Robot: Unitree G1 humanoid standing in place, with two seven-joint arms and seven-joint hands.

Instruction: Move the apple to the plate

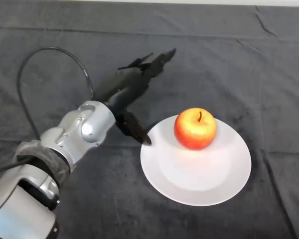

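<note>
— Where's the apple (195,129) now?
— On the white plate (199,184), upright, stem up, sitting toward the plate's 12 o'clock edge.
— And the robot hand (131,87)?
— Off at about 10 o'clock from the plate, over the dark cloth on the surface (249,69). Its fingers (159,60) stretch out straight, spread wide, holding nothing. The thumb (135,129) points down toward the plate's left rim, apart from the apple.

Single head view; looks steeply down on table (50,55); close range
</note>
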